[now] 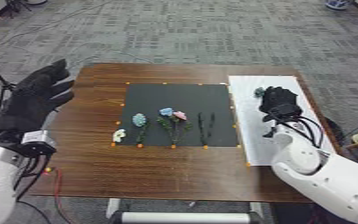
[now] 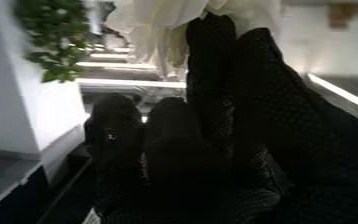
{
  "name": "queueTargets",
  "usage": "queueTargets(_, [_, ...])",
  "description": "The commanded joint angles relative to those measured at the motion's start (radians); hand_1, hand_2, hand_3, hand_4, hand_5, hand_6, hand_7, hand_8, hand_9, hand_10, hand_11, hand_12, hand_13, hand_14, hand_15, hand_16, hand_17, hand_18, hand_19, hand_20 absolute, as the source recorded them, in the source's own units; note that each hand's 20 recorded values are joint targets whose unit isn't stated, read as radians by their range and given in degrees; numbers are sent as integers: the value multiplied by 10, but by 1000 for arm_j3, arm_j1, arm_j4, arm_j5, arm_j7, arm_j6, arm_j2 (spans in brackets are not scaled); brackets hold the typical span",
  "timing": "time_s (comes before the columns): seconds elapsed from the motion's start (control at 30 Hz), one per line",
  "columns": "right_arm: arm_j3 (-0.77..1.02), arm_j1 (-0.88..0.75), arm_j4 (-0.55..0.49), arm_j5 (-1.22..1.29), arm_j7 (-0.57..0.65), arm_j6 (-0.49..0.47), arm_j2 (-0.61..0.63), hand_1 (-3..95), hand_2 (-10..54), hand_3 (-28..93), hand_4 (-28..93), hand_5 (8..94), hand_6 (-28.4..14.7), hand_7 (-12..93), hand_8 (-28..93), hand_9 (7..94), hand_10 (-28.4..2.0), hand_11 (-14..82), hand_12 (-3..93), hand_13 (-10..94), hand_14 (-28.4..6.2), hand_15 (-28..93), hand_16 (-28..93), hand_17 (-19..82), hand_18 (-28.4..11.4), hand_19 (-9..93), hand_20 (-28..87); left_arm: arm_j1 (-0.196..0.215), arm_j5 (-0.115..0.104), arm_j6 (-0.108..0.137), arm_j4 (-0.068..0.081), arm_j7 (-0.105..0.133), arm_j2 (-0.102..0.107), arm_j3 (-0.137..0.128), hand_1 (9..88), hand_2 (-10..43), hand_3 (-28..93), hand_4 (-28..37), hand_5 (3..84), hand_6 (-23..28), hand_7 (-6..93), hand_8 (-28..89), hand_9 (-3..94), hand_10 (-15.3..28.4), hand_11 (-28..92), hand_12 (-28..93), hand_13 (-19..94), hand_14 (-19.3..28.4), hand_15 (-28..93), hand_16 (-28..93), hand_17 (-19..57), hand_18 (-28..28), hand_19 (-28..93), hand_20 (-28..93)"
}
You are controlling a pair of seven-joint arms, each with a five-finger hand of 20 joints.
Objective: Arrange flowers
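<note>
One left hand (image 1: 35, 97) hangs out by the left side of the brown table (image 1: 184, 175), its fingers stretched out and loosely parted, with nothing in their grip. Moving right, I see a white flower (image 1: 119, 135) by the near left corner of a dark mat (image 1: 149, 97). Beside it lies a pale blue-green flower (image 1: 140, 119) with its stem running toward the near edge. Around the middle, a blue flower (image 1: 166, 111) and a pink flower (image 1: 180, 115) sit close together, leafy stems toward the robot. Two dark green stems (image 1: 201, 124) lie side by side to their right. Past the mat comes a long white sheet (image 1: 255, 150), with a small teal bloom (image 1: 259, 92) toward its far end. Just beside that is the right hand (image 1: 280, 102), over the sheet; it is nearly closed, but whether it has hold of anything, I can't tell. From its wrist, white petals (image 2: 162, 15) show right up against the glove, and green leaves (image 2: 51, 35) nearby.
</note>
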Motion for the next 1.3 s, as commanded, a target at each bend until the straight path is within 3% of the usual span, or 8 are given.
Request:
queueTargets(0.03, [-71, 142, -66, -1, -93, 54, -59, 550, -95, 841, -283, 776, 16, 382, -30, 867, -49, 203, 475, 761, -44, 834, 347, 491, -198, 932, 632, 62, 2, 23, -14, -2, -38, -21, 261, -16, 691, -268, 241, 18, 196, -96, 171, 93, 227, 189, 78, 127, 439, -49, -103, 188, 389, 104])
queueTargets(0.17, [-152, 238, -24, 32, -152, 43, -137, 550, -95, 841, -283, 777, 16, 381, -29, 866, -49, 204, 476, 762, -43, 835, 349, 493, -196, 932, 636, 55, 1, 19, -12, -3, -31, -20, 262, -16, 691, -268, 241, 19, 197, -97, 170, 94, 228, 189, 78, 127, 438, -50, -103, 187, 389, 105])
queueTargets(0.3, [-248, 321, 52, 60, -194, 71, -217, 549, -95, 841, -283, 777, 17, 381, -29, 865, -48, 202, 473, 762, -43, 836, 351, 494, -196, 932, 639, 19, 2, 10, -1, -8, -14, -8, 262, -16, 690, -268, 241, 19, 197, -97, 170, 94, 227, 190, 77, 127, 437, -50, -103, 187, 389, 105])
queueTargets(0.47, [-260, 298, 67, 63, -203, 35, -242, 549, -95, 837, -283, 775, 21, 381, -31, 867, -45, 199, 470, 764, -42, 836, 352, 494, -194, 932, 641, -26, 5, -6, 11, -18, 1, 18, 261, -16, 691, -268, 241, 19, 195, -97, 170, 94, 227, 190, 77, 127, 437, -49, -103, 187, 388, 105])
queueTargets(0.83, [-289, 275, 20, 65, -262, -138, -208, 548, -95, 833, -283, 773, 26, 380, -34, 870, -43, 191, 471, 761, -42, 837, 356, 495, -193, 932, 644, -18, 8, -7, 10, -21, 3, 10, 261, -15, 690, -268, 242, 20, 195, -96, 170, 94, 227, 190, 77, 127, 438, -49, -103, 187, 387, 105])
queueTargets(1.0, [-294, 269, 31, 69, -261, -159, -210, 549, -95, 831, -283, 775, 30, 376, -36, 871, -42, 186, 468, 758, -41, 837, 358, 495, -191, 932, 644, -27, 8, -19, 14, -22, 6, 18, 261, -15, 690, -267, 242, 20, 195, -96, 170, 94, 227, 190, 77, 128, 439, -50, -103, 187, 387, 105])
queueTargets(1.3, [-285, 266, 36, 54, -256, -159, -213, 520, -95, 818, -283, 763, 38, 354, -27, 872, -35, 154, 455, 754, -42, 836, 361, 490, -191, 932, 646, -24, 7, -17, 15, -24, 12, 16, 261, -15, 689, -267, 241, 19, 195, -96, 170, 94, 228, 190, 76, 127, 437, -50, -103, 187, 387, 105])
